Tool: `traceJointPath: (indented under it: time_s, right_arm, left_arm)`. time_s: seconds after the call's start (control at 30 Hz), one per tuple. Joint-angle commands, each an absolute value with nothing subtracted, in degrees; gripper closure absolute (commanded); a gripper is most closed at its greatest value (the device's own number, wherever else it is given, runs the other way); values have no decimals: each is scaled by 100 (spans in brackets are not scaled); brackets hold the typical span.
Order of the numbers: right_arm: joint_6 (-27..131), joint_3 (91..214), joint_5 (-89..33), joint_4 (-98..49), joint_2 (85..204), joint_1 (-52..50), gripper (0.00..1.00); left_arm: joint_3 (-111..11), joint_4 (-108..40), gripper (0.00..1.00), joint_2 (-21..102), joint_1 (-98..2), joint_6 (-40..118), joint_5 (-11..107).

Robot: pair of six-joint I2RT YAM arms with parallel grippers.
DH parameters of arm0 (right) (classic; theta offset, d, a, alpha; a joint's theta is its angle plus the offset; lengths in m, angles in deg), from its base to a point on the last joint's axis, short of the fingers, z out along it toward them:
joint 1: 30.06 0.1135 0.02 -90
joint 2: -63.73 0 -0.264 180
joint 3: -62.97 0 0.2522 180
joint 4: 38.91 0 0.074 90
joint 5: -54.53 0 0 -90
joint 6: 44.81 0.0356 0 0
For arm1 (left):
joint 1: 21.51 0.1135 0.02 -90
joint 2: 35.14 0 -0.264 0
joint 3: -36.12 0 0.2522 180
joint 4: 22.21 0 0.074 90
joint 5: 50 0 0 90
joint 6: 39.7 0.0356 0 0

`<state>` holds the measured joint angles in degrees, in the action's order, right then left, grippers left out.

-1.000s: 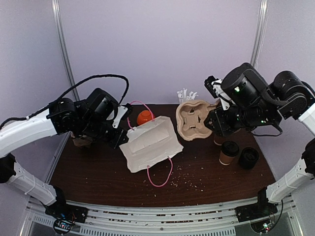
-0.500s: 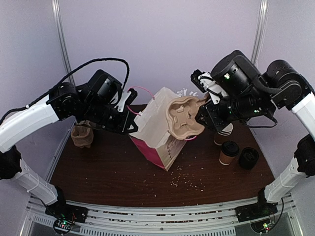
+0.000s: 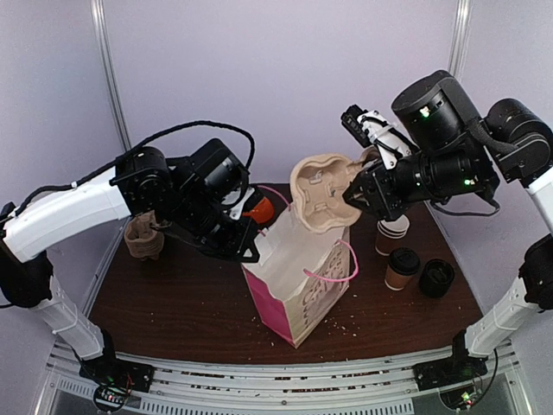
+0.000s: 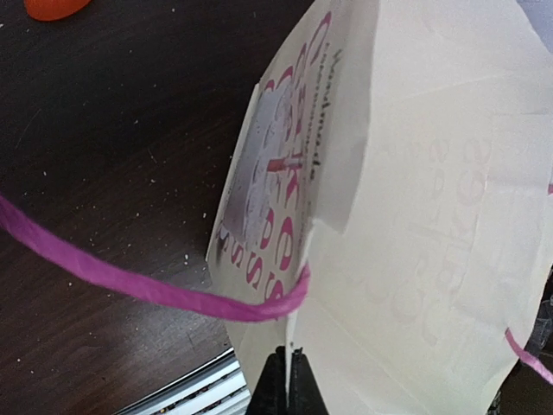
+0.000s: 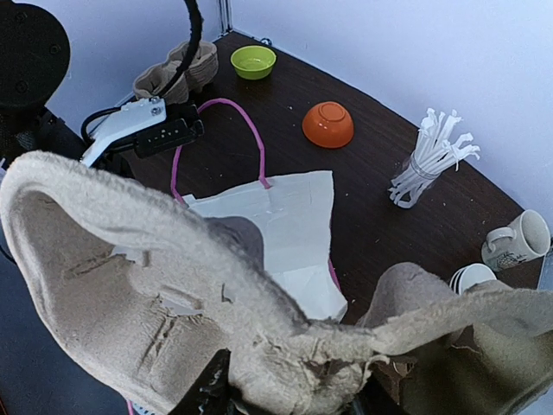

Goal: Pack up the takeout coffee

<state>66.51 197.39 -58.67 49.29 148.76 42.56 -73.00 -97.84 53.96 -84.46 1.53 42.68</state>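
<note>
- Pulp cup carrier clamped in the right gripper, over the paper bag.
- The left gripper pinches the bag's edge.
- The takeout coffee stands on the table, below the right gripper, untouched.

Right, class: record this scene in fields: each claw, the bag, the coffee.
left claw: shut on the edge of the white paper bag with pink handles
bag: standing on the dark wooden table
right claw: shut on the beige moulded-pulp cup carrier, above the bag
coffee: brown kraft-paper cup with black lid, on the table, right of bag
</note>
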Motion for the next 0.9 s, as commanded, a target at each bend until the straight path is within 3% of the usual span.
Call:
traceJointPath:
  time_s: [0.0,0.23,0.4,0.73,0.87]
  right_arm:
    - [6540,19555,-5909,4901,15073,4280,62]
    - [6545,19539,-6496,4983,15444,4276,62]
    - [6562,19557,-6597,5006,15567,4279,62]
    - [6631,19596,-6589,5100,15711,4278,62]
    - [6652,19598,-6617,5108,15810,4280,62]
  left_arm:
    - [-7641,-10036,100,5490,-8435,61,4227]
    - [-7512,-9705,100,5571,-8424,176,4373]
    - [-7553,-9607,85,5499,-8426,276,4403]
    - [-7459,-9515,69,5239,-8426,354,4447]
    - [-7427,-9478,67,5126,-8426,346,4433]
